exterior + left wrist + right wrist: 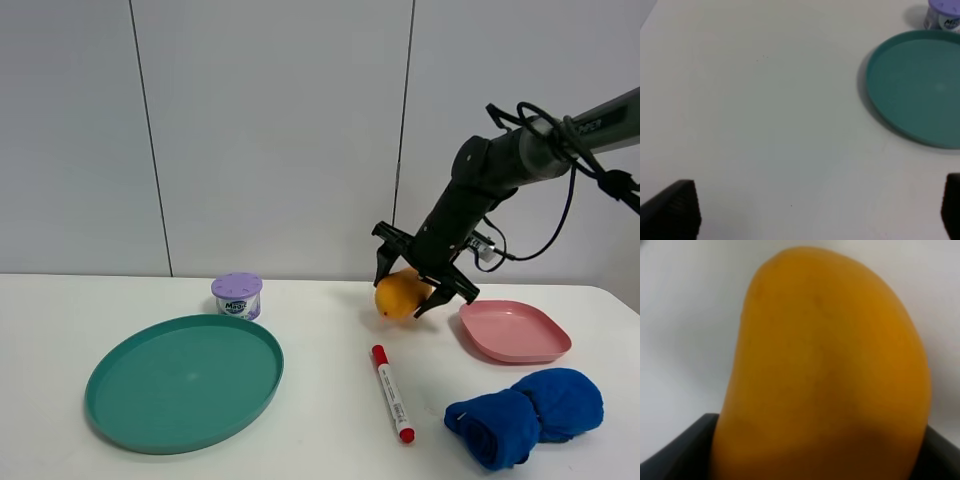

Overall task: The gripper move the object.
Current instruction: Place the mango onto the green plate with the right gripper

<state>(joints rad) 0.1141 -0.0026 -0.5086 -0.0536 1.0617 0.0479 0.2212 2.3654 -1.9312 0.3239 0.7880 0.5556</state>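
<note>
The orange-yellow mango (397, 296) sits between the black claw fingers of my right gripper (412, 283), which reaches down from the dark arm on the right. The gripper is closed around the fruit, low over the white table between the purple-lidded tub and the pink plate; I cannot tell whether the fruit touches the table. In the right wrist view the mango (825, 375) fills the frame, with dark fingers (680, 452) at both lower corners. My left gripper (818, 202) is open and empty over bare table; it does not show in the exterior view.
A large teal plate (184, 380) lies at the front left, also in the left wrist view (915, 85). A purple-lidded tub (237, 295) stands behind it. A pink plate (514, 330), a red-capped marker (392, 392) and a blue rolled cloth (527, 414) lie right of centre.
</note>
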